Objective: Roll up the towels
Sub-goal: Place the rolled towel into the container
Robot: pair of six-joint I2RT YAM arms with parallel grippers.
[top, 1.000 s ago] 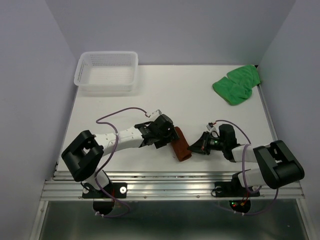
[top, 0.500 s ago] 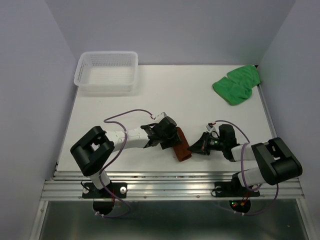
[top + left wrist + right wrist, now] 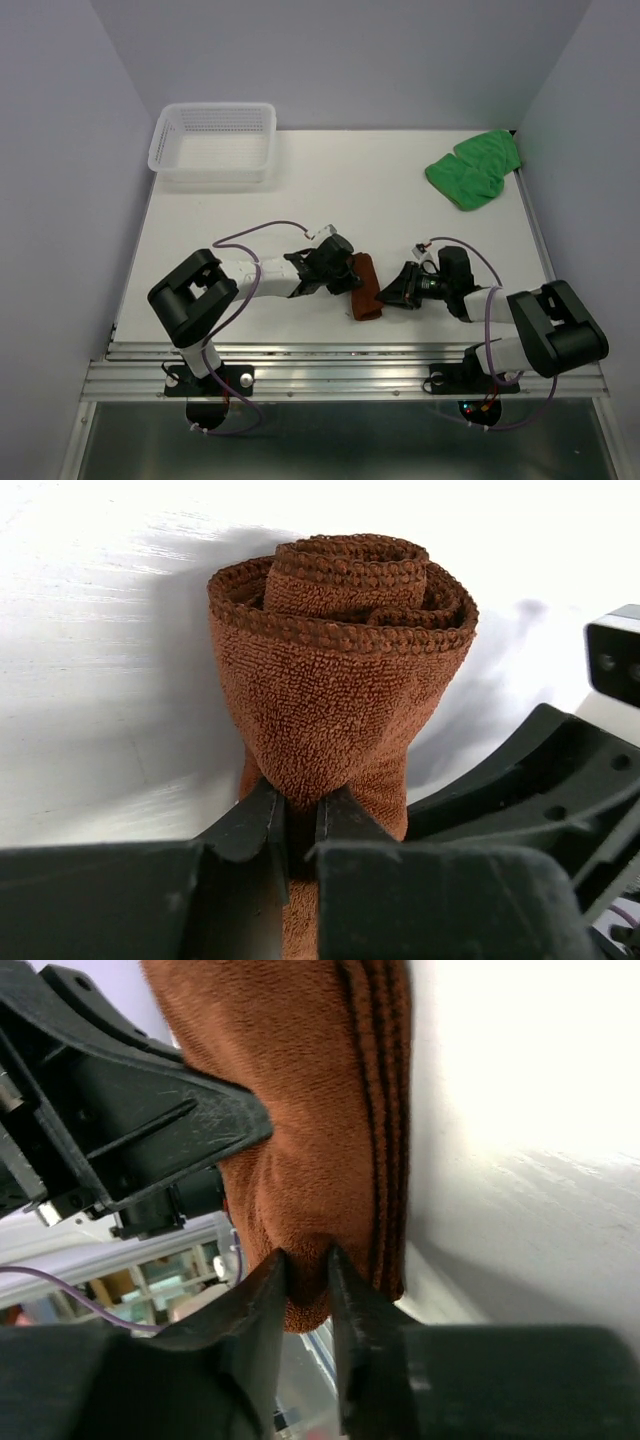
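Snugly pinched in left tool (image 3: 300,810), rolled brown towel (image 3: 365,288)

The rolled towel (image 3: 365,287) lay on the table (image 3: 350,200) near its front edge, between the left gripper (image 3: 345,278) and the right gripper (image 3: 390,294). A basket (image 3: 213,143) sat in the far left corner, and a loose towel (image 3: 474,168) in the far right.

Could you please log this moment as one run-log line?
left gripper: shut on brown towel | right gripper: opening on brown towel | green towel: crumpled, far right | basket: far left
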